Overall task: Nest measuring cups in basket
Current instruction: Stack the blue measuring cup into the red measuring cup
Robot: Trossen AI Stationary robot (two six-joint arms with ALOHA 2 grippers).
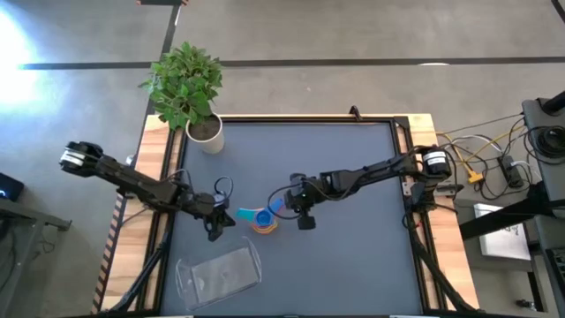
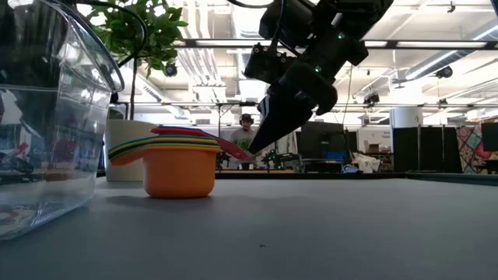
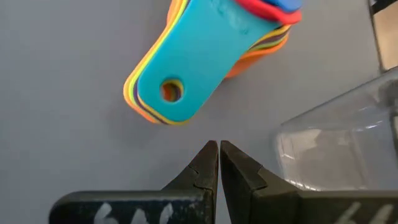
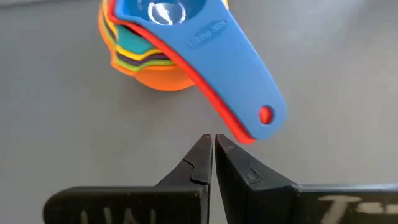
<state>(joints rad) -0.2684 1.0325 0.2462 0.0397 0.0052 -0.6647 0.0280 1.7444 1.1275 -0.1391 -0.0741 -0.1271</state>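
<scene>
The measuring cups (image 1: 263,219) stand nested in one stack on the table, orange at the bottom (image 2: 179,173) and blue on top (image 4: 161,12). Most handles fan toward my left gripper, the teal one (image 3: 186,74) uppermost. The blue and red-pink handles (image 4: 236,74) point at my right gripper. My left gripper (image 3: 218,146) is shut, a short way off the teal handle's end. My right gripper (image 4: 210,138) is shut, its tips right at the blue and red-pink handle ends. The clear basket (image 1: 219,274) sits nearer the table's near edge, left of the stack. My right gripper's shut fingertips (image 2: 254,149) come slanting down from the table's right side to the free end of the red-pink handle (image 4: 239,135). Whether they touch it, I cannot tell. The stack rests upright on the table.
A white plant pot (image 1: 206,134) with a leafy plant stands at the table's far left corner. The basket's wall (image 2: 54,117) looms large at the left of the low view. Bare dark table lies to the right of the stack. A person shows far behind in the room.
</scene>
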